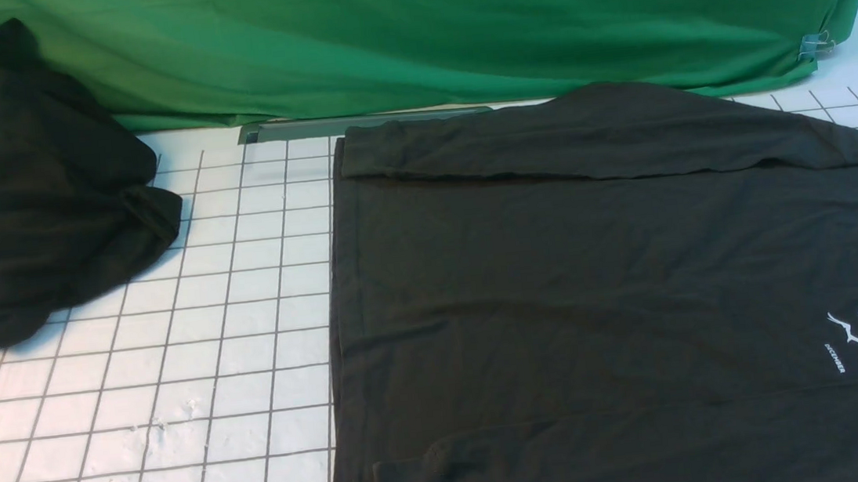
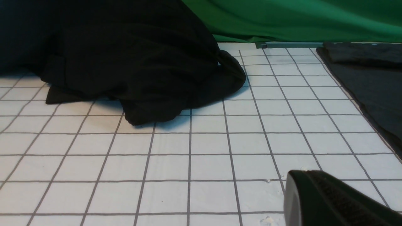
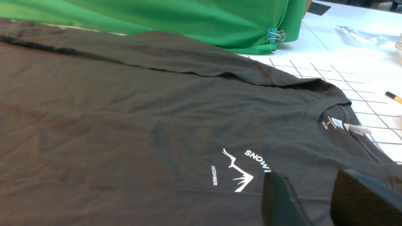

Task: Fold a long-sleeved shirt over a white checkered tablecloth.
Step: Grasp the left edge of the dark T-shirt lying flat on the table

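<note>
The charcoal long-sleeved shirt [image 1: 597,272] lies flat on the right half of the white checkered tablecloth [image 1: 235,354]. One sleeve [image 1: 584,131] is folded across its far edge, and another fold [image 1: 653,448] runs along its near edge. Its white mountain logo [image 3: 241,169] and collar label [image 3: 337,123] show in the right wrist view. My right gripper [image 3: 306,179] hovers open over the chest beside the logo, with only flat fabric showing between its fingers. My left gripper [image 2: 301,180] is shut and empty over bare tablecloth [image 2: 204,163], left of the shirt's hem [image 2: 370,81].
A deeper-black bundle of cloth [image 1: 23,193] is heaped at the far left. A green drape [image 1: 416,29] hangs along the back, held by a binder clip [image 1: 812,45], with a grey bar [image 1: 292,128] at its foot. An orange pencil [image 3: 394,97] lies right of the collar.
</note>
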Tool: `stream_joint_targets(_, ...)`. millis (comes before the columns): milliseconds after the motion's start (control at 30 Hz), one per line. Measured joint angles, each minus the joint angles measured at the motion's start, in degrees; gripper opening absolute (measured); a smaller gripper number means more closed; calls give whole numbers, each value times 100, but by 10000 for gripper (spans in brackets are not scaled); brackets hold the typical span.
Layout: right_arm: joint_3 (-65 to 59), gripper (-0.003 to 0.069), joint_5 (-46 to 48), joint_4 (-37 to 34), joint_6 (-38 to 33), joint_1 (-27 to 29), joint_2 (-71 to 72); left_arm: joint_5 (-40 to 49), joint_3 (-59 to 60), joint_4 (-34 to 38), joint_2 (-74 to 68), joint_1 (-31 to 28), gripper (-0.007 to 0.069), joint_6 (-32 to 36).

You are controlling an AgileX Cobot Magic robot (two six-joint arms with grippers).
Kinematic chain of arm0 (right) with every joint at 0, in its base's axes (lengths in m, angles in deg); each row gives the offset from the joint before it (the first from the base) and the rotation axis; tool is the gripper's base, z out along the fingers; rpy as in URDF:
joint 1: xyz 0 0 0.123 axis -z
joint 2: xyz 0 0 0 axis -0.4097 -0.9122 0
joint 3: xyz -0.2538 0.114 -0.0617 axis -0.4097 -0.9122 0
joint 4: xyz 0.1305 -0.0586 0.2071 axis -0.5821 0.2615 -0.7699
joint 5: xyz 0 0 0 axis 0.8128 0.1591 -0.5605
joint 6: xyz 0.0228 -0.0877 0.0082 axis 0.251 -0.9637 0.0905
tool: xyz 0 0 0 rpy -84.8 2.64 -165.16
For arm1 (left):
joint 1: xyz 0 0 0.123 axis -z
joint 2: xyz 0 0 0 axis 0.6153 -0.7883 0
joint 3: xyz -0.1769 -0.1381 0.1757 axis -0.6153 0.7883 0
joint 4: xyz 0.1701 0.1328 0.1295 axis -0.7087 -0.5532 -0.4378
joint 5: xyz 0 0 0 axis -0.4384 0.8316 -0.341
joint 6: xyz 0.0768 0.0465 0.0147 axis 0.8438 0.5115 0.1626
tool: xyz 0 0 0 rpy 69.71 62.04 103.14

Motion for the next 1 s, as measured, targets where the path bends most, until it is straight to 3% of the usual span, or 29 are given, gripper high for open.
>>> stream_joint_targets(67, 0, 242, -17, -285, 292, 0, 0, -83, 0, 850, 0, 0, 3, -453)
stream_joint_targets(167, 0, 242, -17, -1142, 1529, 0, 0, -300, 0, 2589, 0, 0, 3, -1253)
stream_joint_targets(233, 0, 242, -17, -1345, 2007, 0, 0, -326, 0, 3014, 0, 0, 3, -1441)
stream_joint_targets(300, 0, 242, -17, -1614, 2943, 0, 0, -349, 0, 3970, 0, 0, 3, -1676)
stream_joint_targets(367, 0, 242, -22, -1663, 3215, 0, 0, -367, 0, 4289, 0, 0, 3, -1715)
stream_joint_targets(800, 0, 239, -106, -1699, 3470, 0, 0, -574, 0, 4656, 0, 0, 3, -1836)
stream_joint_targets(900, 75, 178, -69, -1735, 3265, -76, 0, -44, -193, 4796, 5, 0, 3, -1843)
stream_joint_targets(933, 363, 108, -11, -1741, 2862, -163, 0, 461, -530, 4643, -18, 0, 3, -1843)
stream_joint_targets(1000, 647, 59, -12, -1741, 2496, -236, -8, 676, -880, 4415, -102, 0, 3, -1843)
